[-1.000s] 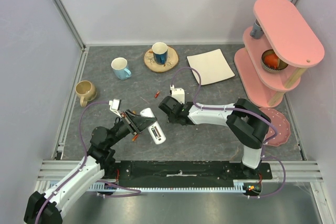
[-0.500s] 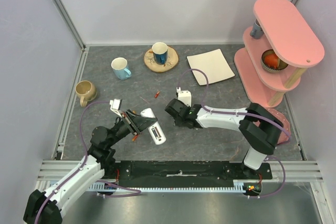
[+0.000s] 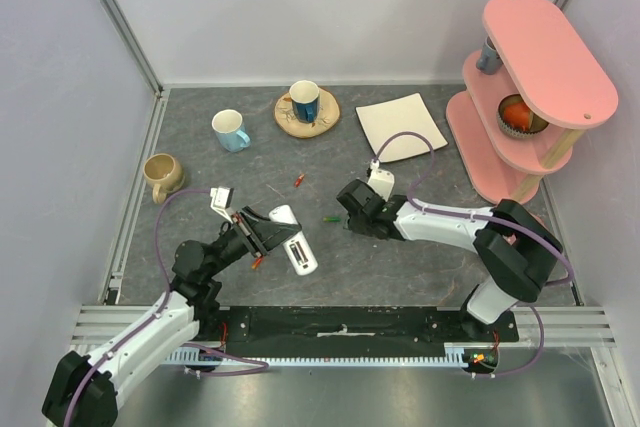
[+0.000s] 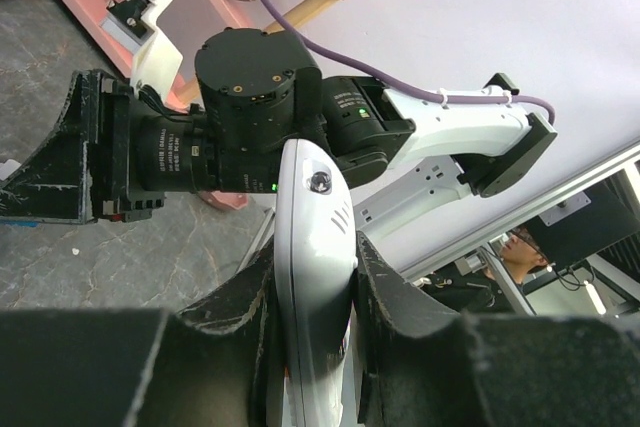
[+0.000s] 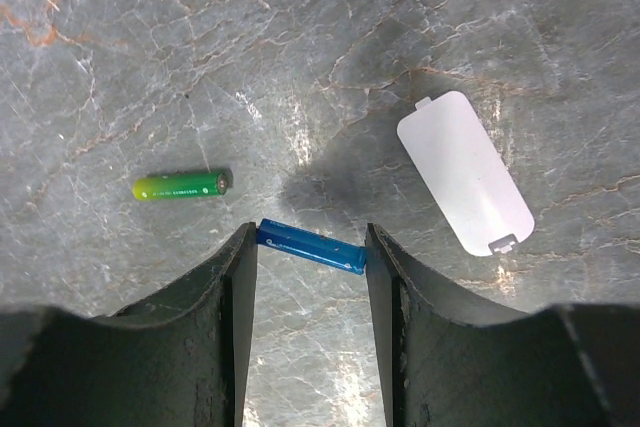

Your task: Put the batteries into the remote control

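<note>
My left gripper [image 3: 268, 232] is shut on the remote control [image 3: 296, 249], a slim white bar held tilted above the table; in the left wrist view its white body [image 4: 315, 207] is clamped between both fingers. My right gripper [image 3: 350, 213] hovers to its right. A blue battery [image 5: 310, 247] spans the gap between its fingertips end to end, touching both. On the table lie a green battery [image 5: 180, 185], also seen from above [image 3: 330, 218], and a white battery cover [image 5: 465, 172]. A red-orange battery [image 3: 298, 180] lies farther back.
A tan mug [image 3: 160, 175], a light blue mug [image 3: 230, 130] and a dark blue mug on a wooden coaster [image 3: 306, 115] stand at the back left. A square white plate [image 3: 402, 127] and a pink tiered shelf [image 3: 520, 87] are at the back right.
My right arm has moved to the right, away from the remote control, uncovering the green battery on the table. The left arm and the remote have stayed still.
</note>
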